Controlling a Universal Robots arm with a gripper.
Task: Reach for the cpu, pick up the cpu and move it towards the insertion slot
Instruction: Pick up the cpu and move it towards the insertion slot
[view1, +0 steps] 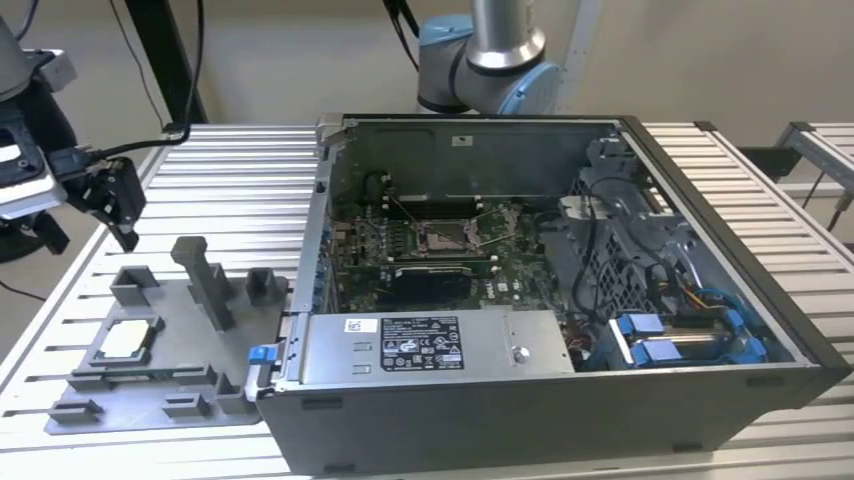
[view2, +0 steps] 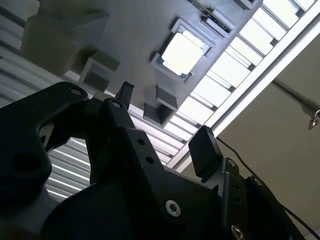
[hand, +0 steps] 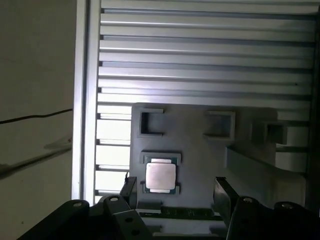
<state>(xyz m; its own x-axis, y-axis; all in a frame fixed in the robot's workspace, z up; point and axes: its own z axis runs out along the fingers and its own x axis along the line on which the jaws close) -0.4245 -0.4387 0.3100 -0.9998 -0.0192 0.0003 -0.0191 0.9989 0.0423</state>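
The cpu is a pale square chip lying flat in a recess of the grey fixture plate, at the exterior view's left. Both wrist views show the cpu from above, still seated in its frame. My gripper hangs above and behind the fixture, well apart from the chip. In both wrist views the gripper stands open, with nothing between its black fingers. The insertion slot is a shiny square socket on the green motherboard inside the open computer case.
The open computer case fills the exterior view's middle and right, with a power supply at its front. Upright grey blocks rise from the fixture plate beside the chip. Everything rests on a ribbed aluminium table.
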